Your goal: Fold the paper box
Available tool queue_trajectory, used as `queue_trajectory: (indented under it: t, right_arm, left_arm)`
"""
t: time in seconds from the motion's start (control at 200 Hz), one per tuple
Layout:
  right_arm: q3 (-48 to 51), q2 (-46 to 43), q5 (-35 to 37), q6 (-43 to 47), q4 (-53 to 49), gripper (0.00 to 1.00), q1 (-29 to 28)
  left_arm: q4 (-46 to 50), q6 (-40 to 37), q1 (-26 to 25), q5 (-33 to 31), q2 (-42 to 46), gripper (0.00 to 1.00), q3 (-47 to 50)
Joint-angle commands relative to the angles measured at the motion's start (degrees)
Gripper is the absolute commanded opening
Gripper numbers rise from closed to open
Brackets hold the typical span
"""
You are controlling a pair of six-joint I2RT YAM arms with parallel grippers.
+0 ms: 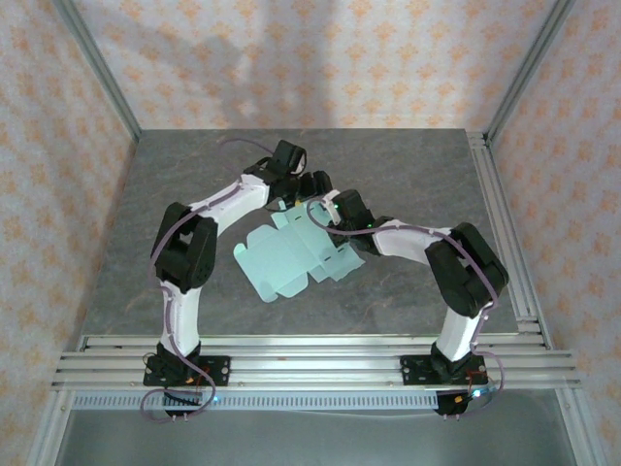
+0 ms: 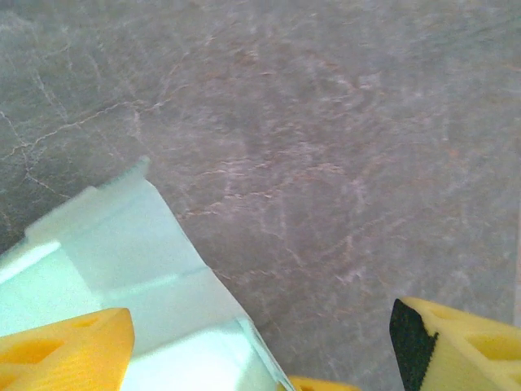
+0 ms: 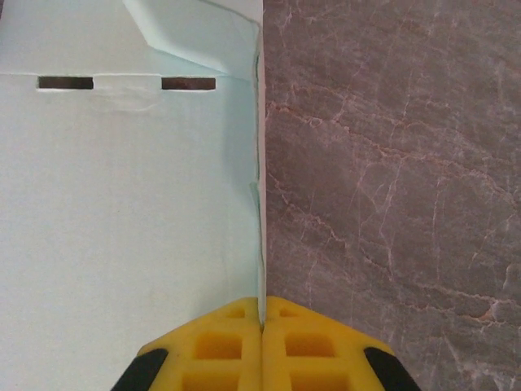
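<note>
Peach-patterned walls (image 1: 320, 58) close in a grey veined counter (image 1: 417, 165). From above, the paper box (image 1: 286, 262) lies mid-counter as a mostly flat sheet with its flaps spread. My left pincer (image 1: 309, 186) and my right pincer (image 1: 335, 216) meet over the box's far end, close beside each other.

At my left wrist, a tabbed corner of the paper box (image 2: 122, 261) reaches out over bare stone. My left pincer (image 2: 260, 338) stands apart and grips nothing. One finger (image 2: 65, 350) sits over the card, and the other is well off the box's edge.

At my right wrist, my right pincer (image 3: 262, 326) is pressed together on the thin side edge of the paper box (image 3: 130, 204). That edge runs straight away from my fingertips. A broad panel spreads to one side of it, with two slots (image 3: 65, 82) across its far part.

I judge the folding is at an early step, with the first side wall being raised. Next, I think my right pincer should swing its edge over along the crease. My left pincer should press or pinch its corner so the sheet cannot slide.
</note>
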State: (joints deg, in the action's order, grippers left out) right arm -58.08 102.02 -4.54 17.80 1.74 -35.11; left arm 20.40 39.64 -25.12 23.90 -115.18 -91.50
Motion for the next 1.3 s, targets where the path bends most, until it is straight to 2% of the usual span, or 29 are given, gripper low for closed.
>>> queue_trajectory:
  t: [0.0,0.185,0.41,0.601,0.756,0.931,1.031,1.296]
  right_arm:
    - [-2.1,0.8,1.8,-0.4,0.2,0.0,0.0]
    - [-2.8,0.9,0.1,-0.1,-0.3,0.0,0.0]
    - [-5.1,2.0,-1.8,-0.7,-3.3,0.0,0.0]
    - [-5.9,2.7,-2.2,-1.4,-3.3,0.0,0.0]
    - [-5.9,2.8,-2.5,-1.5,-3.6,0.0,0.0]
    - [-5.6,2.3,-2.3,-1.3,-4.3,0.0,0.0]
    - [-5.4,2.1,-2.0,-1.3,-4.2,0.0,0.0]
    - [-5.9,2.6,-1.7,-1.2,-4.1,0.0,0.0]
  left_arm:
    - [1.1,-2.5,-0.6,-2.7,6.3,0.83,2.0]
    - [2.4,-7.1,1.2,-10.9,13.1,0.84,8.3]
    - [5.4,-16.7,3.6,-14.0,15.4,0.86,13.1]
    - [6.2,-17.5,5.0,-14.9,11.9,0.88,13.8]
    - [2.1,-15.8,5.9,-12.2,8.5,0.9,14.2]
    - [2.5,-16.0,5.9,-11.6,4.9,0.92,11.7]
    - [2.4,-16.0,5.9,-8.9,3.8,0.92,11.3]
    - [4.7,-16.4,5.9,-2.5,5.0,0.75,11.7]
